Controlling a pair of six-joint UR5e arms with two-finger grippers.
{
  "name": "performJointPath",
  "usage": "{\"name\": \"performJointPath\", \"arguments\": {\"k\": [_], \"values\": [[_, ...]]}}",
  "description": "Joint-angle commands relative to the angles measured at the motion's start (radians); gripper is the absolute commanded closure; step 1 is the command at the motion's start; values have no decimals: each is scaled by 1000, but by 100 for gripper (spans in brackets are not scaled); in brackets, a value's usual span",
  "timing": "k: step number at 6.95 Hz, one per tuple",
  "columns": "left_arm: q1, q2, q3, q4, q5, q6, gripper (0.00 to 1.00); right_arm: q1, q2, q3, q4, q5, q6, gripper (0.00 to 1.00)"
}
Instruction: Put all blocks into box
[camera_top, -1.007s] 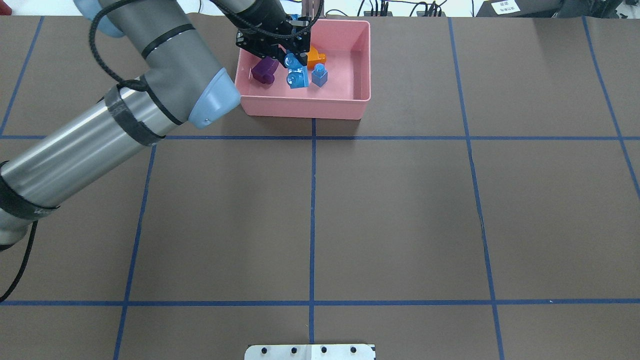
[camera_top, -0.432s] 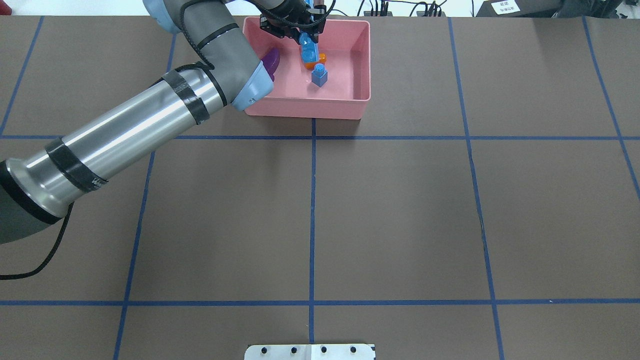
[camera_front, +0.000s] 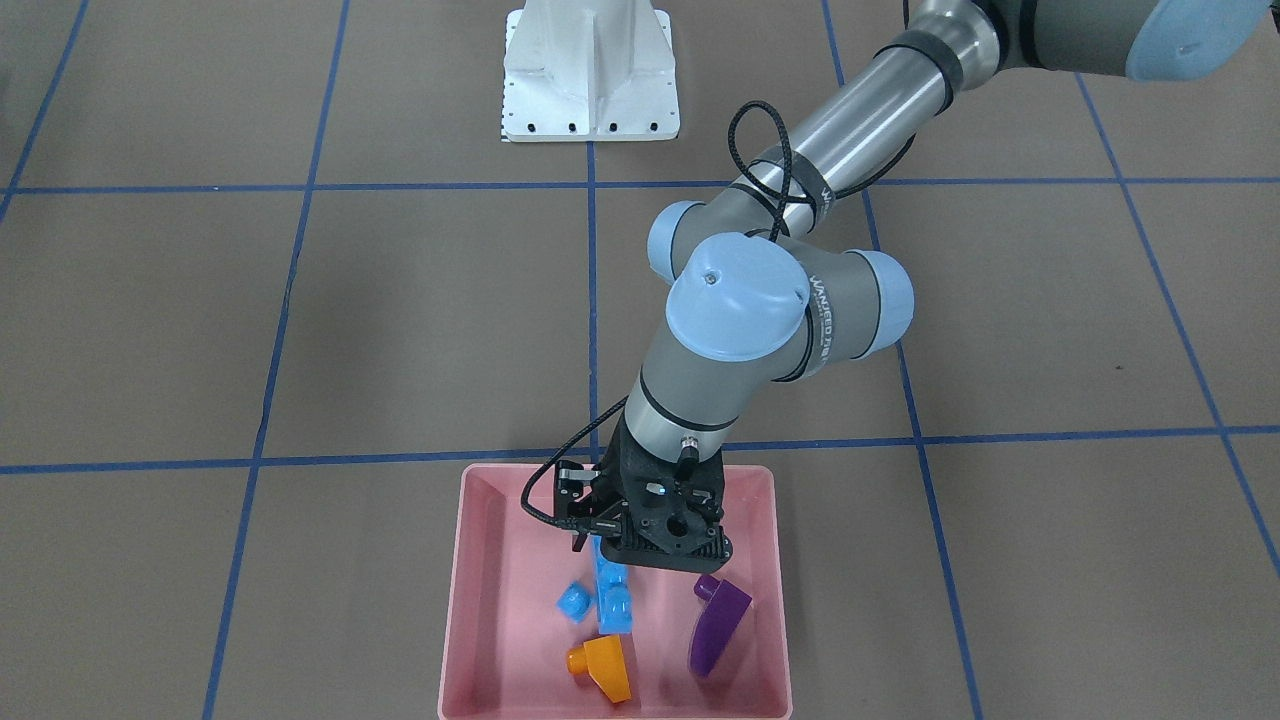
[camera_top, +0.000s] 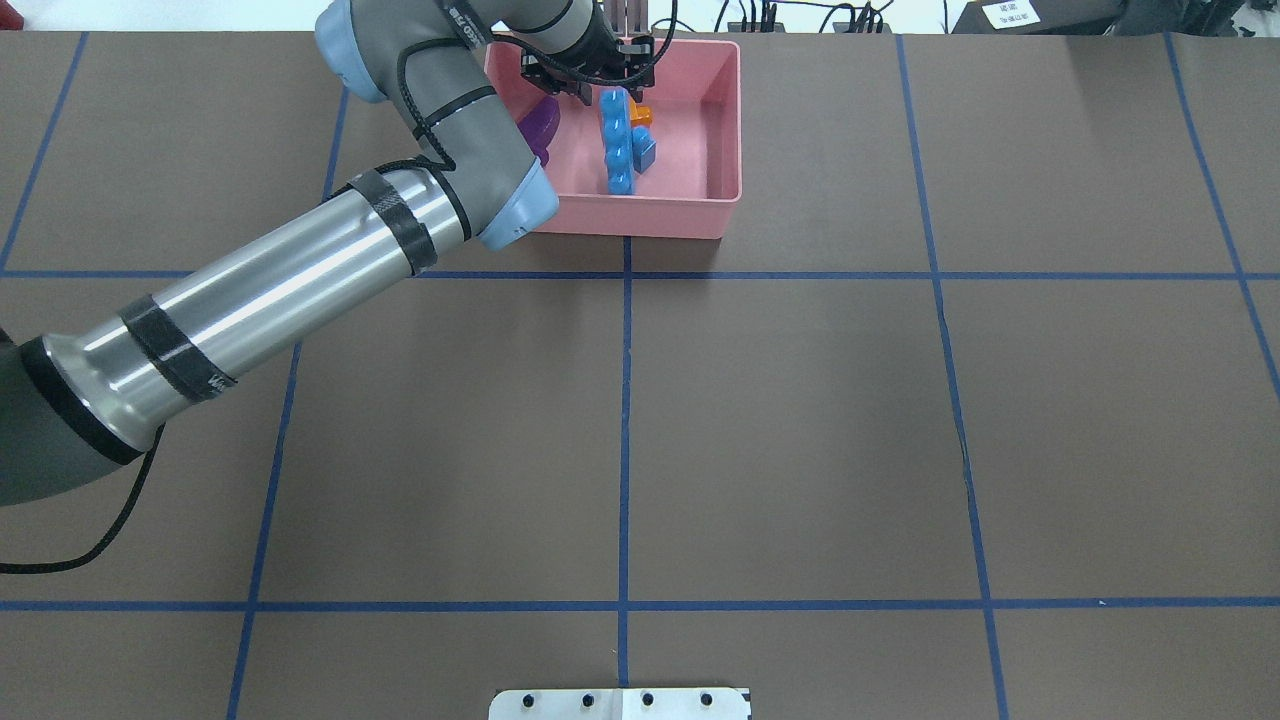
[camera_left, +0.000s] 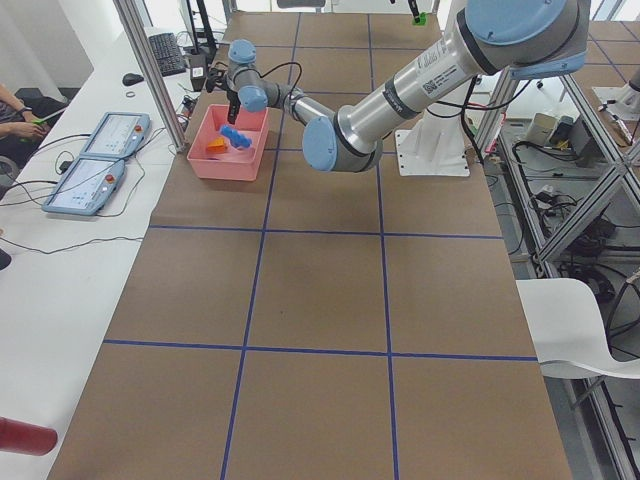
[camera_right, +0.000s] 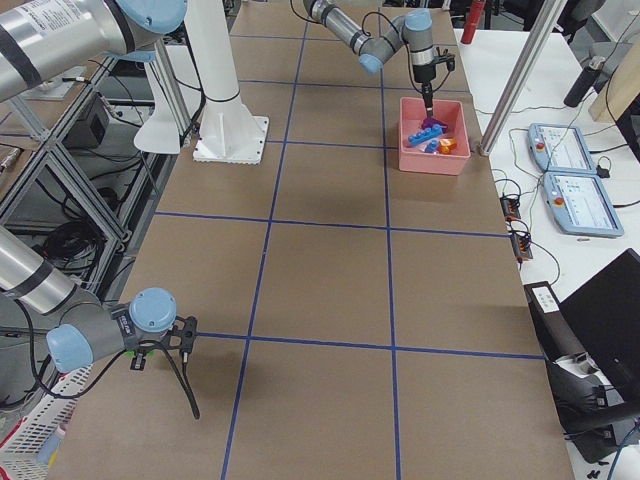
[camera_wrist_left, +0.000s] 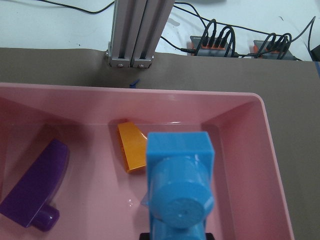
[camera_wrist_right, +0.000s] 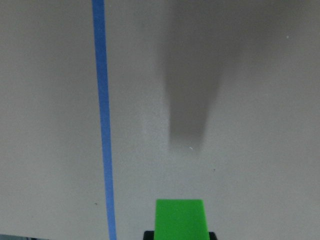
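One long blue block (camera_top: 618, 140) is falling from the opening left jaws into the pink box (camera_top: 725, 120); the right jaws are gripping the green block (camera_wrist_right: 180, 217) above the bench (camera_wrist_right: 250, 75)

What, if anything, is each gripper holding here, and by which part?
Left gripper has just let go of the long blue brick, over the box. Right gripper seems to grip a green brick; where, cannot tell.

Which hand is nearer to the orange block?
Left. The left hand has just released the long blue block near the orange block; the right hand, with the green block, is far away.
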Motion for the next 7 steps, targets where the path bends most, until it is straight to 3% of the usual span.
{"name": "performJointPath", "arguments": {"k": [1,4,5,7], "values": [[6,-1,-6,-1,12,-7,0,33,-5,33,0,-148,-2,100],[15,8,-37,-3,11,-79,0,128,56,48,-36,-300,-21,100],[17,10,-47,-7,9,-98,0,183,125,50,-123,-324,-40,100],[17,13,-64,-16,6,-130,0,496,309,52,-402,-358,-298,100]]}}
